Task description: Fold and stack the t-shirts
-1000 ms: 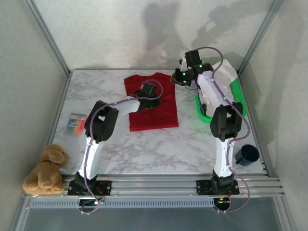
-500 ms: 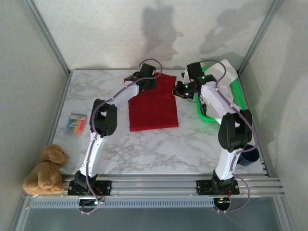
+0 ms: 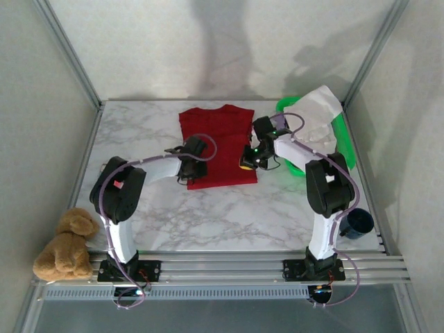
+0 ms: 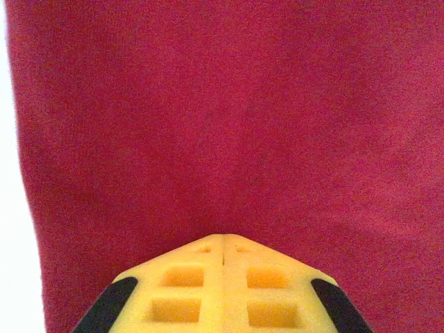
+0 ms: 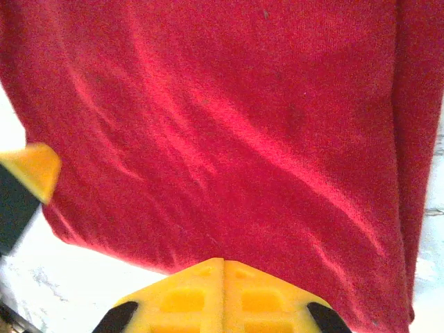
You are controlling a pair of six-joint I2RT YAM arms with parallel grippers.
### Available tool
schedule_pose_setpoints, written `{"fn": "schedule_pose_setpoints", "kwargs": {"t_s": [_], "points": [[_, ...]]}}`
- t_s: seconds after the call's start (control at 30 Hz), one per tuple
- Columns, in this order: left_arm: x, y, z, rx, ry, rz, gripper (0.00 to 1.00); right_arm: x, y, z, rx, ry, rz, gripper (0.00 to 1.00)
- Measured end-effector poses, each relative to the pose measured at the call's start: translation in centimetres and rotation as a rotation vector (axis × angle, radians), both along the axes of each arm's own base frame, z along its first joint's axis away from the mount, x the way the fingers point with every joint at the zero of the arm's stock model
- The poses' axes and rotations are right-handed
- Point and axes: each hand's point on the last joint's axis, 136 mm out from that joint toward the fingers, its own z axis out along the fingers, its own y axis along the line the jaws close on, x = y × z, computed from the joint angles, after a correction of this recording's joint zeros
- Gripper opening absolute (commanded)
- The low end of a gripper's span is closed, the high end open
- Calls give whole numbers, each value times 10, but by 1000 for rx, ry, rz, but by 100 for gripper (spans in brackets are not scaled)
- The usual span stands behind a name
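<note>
Both grippers are shut on the red shirt (image 3: 218,135), one at each near corner. The left gripper (image 3: 186,173) sits on the shirt's near left corner; from its wrist camera the yellow fingers (image 4: 187,277) meet in a tight seam with no gap, their tips buried in the red cloth (image 4: 222,104). The right gripper (image 3: 246,164) sits on the shirt's near right corner, and from its own camera the fingers (image 5: 187,298) are likewise pressed together, with creases in the cloth (image 5: 208,104) running down toward the tip. At the left edge of that same view the yellow tip of a finger (image 5: 31,170) of the other gripper shows, just past the shirt's edge.

The white marble table (image 3: 229,215) carries everything, and the shirt lies flat on it at the middle of the far half, collar end away from the arms. Bare tabletop shows beside the cloth in the wrist views (image 4: 10,208) (image 5: 69,277).

Just right of the shirt stands a green basket (image 3: 345,142), its far rim level with the shirt's shoulders. A white shirt (image 3: 316,111) is heaped loosely in and over that basket, to the right of the red shirt's collar end. A tan teddy bear (image 3: 66,243) sits well to the near left of the red shirt, at the table's corner. A dark blue mug (image 3: 357,223) stands well to the near right of the shirt, by the table's right edge.
</note>
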Motion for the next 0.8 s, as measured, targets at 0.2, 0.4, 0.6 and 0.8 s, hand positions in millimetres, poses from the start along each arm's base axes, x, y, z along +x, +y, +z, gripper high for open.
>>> {"fn": "schedule_pose_setpoints", "kwargs": {"t_s": [0.2, 0.4, 0.6, 0.8], "points": [[-5, -11, 0, -34, -48, 8, 0, -24, -5, -39, -47, 86, 5, 0], [-23, -14, -2, -85, -122, 18, 0, -53, -7, -48, -40, 76, 13, 0], [-68, -23, -4, -111, -154, -13, 0, -99, -7, -51, -5, 80, 56, 1], [-122, -24, -4, -106, -135, -52, 0, -153, -15, -50, 13, 106, 85, 7]]}}
